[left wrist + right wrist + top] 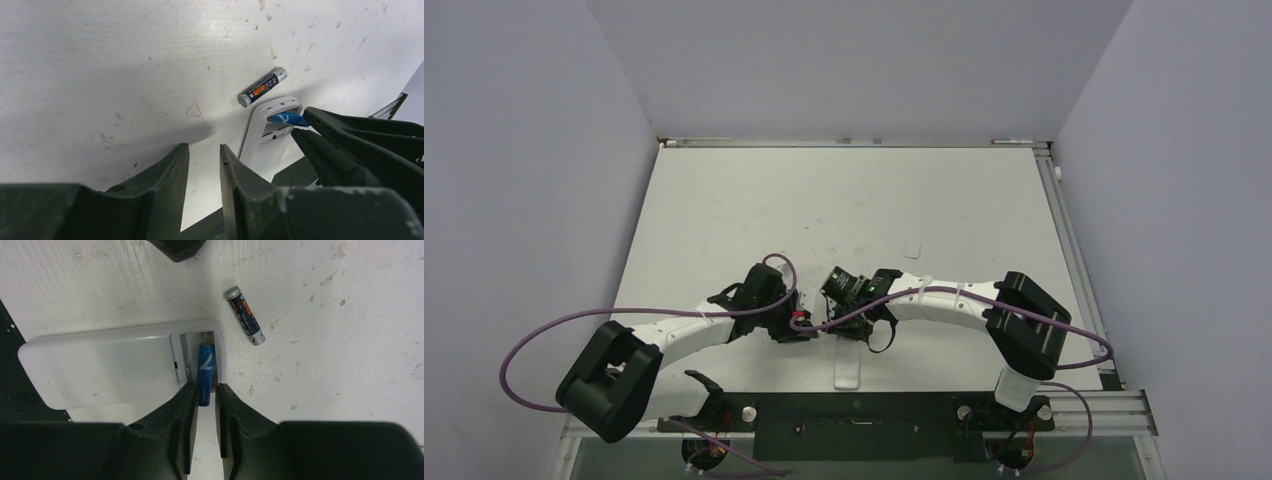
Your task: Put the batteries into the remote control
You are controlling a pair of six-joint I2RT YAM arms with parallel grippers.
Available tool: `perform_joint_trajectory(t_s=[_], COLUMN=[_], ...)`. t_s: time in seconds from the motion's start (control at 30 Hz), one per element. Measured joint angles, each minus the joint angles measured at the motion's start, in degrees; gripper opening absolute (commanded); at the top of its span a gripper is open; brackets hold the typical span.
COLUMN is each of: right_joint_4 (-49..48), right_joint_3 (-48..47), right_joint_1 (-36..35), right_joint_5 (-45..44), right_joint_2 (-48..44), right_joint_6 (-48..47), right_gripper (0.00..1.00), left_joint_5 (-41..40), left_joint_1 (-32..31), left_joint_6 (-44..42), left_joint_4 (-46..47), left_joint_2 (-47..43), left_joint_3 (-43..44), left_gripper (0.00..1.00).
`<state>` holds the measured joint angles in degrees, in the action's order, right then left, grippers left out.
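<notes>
R claw (206, 391) astride blue batt (205, 362), seated in remote (100, 367), maybe gripped

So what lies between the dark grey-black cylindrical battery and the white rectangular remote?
Nothing: bare white tabletop separates the dark battery from the remote, clearest in the right wrist view.

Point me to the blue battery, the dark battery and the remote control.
blue battery (205, 371): right wrist view, middle of its body.
dark battery (245, 316): right wrist view, middle of its body.
remote control (100, 370): right wrist view, plain white back.
</notes>
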<state>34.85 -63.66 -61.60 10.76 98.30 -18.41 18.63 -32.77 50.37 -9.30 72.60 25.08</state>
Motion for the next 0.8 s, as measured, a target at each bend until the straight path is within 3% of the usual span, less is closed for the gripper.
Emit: perform_joint_trajectory(t_s=[0.5, 0.8], right_joint_4=[-2.25, -4.44], right_joint_3=[0.00, 1.40], right_joint_1=[0.00, 0.00], right_joint_5=[-1.86, -4.87], right_joint_2=[-0.61, -8.68], right_joint_6=[1.53, 5.55], right_gripper=[0.22, 0.26], left_joint_5=[0.87, 3.48], left_joint_1=[0.00, 0.00], left_joint_6=[0.02, 0.46], left_joint_4=[0.42, 2.58], left_joint_2=[0.35, 2.21], left_joint_3=[-0.04, -0.04], left_gripper=[0.27, 0.27])
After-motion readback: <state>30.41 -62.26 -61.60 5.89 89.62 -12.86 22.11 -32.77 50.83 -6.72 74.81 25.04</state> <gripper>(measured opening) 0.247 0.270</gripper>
